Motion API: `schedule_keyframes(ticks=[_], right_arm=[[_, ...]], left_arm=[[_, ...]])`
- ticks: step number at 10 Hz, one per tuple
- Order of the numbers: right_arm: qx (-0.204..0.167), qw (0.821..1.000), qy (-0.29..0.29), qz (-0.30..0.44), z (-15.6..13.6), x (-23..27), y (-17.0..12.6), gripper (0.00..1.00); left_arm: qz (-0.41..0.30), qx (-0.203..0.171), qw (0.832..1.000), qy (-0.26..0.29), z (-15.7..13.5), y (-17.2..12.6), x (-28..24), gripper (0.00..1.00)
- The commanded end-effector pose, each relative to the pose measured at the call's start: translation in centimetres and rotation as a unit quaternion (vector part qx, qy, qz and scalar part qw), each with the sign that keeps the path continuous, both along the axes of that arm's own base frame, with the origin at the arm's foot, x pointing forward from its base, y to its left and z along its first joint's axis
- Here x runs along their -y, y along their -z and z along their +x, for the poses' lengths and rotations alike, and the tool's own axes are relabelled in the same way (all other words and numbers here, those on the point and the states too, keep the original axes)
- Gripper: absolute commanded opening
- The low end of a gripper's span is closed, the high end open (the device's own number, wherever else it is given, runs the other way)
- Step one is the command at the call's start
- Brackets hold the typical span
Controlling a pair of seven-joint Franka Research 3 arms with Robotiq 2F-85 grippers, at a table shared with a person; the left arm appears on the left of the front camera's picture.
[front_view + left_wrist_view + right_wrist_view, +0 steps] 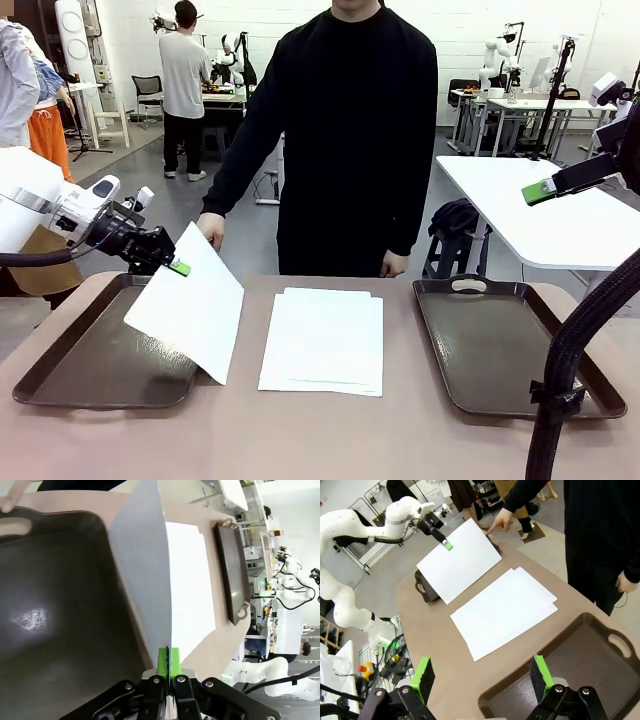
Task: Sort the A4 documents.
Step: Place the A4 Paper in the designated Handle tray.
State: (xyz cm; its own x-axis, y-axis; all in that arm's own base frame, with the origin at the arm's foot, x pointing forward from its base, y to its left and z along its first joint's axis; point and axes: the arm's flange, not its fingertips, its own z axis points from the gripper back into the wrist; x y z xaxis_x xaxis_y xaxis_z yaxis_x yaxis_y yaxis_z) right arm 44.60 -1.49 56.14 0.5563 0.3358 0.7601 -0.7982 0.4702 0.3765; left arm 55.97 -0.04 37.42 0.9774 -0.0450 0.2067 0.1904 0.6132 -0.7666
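White paper is the subject of all three views.

**Front view.** The left pincer (178, 267) is clamped on the middle of an edge of one A4 sheet (190, 315). The sheet hangs tilted over the right rim of the dark brown left tray (70, 375). Its lowest corner is down by the worktop (400, 430), between that tray and the stack of A4 documents (325, 340). The stack lies flat at mid-worktop, apart from the right tray (500, 350). The person's hand (211, 230) is near the left tray's far rim. The right pincer (540, 190) is raised at upper right.

**Left wrist view.** The green pads (162, 661) are pressed together on the A4 sheet's (145, 570) edge. The sheet rises above the left tray (50, 605), with the stack (190, 590) beyond it.

**Right wrist view.** The right pincer's (481, 675) fingers stand wide apart and hold nothing, above the near rim of the right tray (570, 680). The stack (502, 610) lies between the two trays, and the held sheet (460, 562) is farther off.
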Motion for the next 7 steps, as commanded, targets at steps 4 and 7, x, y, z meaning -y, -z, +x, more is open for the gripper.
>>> schedule_keyframes(ticks=[4, 7], right_arm=[[0.0, 1.0, -0.002, 0.003, 0.0, 0.0, 0.0, 1.0], [0.0, 1.0, -0.002, 0.003, 0.0, 0.0, 0.0, 1.0]], left_arm=[[0.048, -0.044, 0.997, 0.047, 2.0, 2.0, -5.1, 0.01], [0.05, -0.085, 0.994, 0.039, 1.5, 5.0, -6.2, 0.01]])
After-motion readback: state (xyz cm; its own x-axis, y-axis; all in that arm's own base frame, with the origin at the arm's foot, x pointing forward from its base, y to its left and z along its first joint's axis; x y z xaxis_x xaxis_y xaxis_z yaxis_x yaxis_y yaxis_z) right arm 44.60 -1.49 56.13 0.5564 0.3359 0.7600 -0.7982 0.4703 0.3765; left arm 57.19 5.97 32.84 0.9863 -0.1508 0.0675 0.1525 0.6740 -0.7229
